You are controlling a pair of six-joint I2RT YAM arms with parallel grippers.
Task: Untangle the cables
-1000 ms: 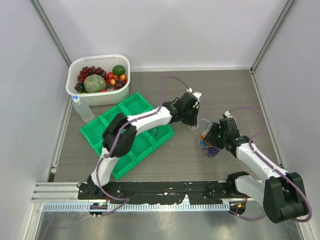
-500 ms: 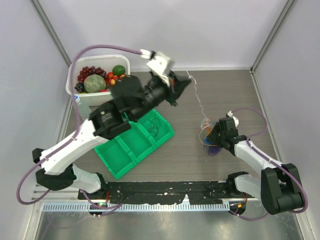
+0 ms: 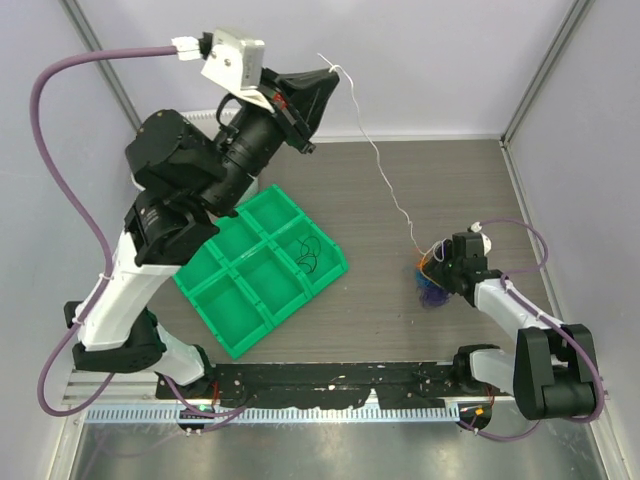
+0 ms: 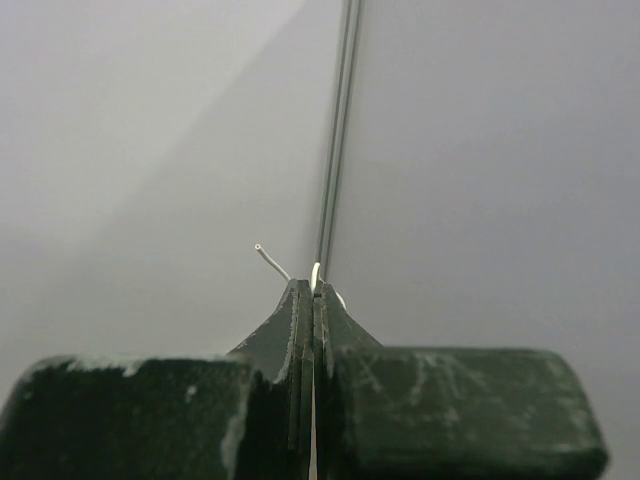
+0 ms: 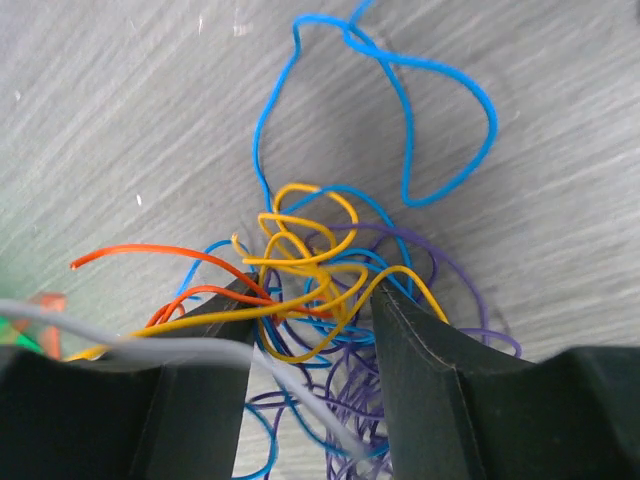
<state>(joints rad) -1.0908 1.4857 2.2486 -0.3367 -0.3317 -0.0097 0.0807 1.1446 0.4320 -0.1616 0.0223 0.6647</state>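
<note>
Cables (image 3: 432,280) right of tray (image 3: 262,270), on table (image 3: 400,180)

cables (image 5: 310,270): blue, yellow, orange, purple, possibly white | tray (image 3: 225,300): green

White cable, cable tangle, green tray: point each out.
white cable (image 3: 384,172), top view, middle of the lifted stretch.
cable tangle (image 5: 300,262), right wrist view, yellow loops at its centre.
green tray (image 3: 265,275), top view, bare floor of a middle compartment.
</note>
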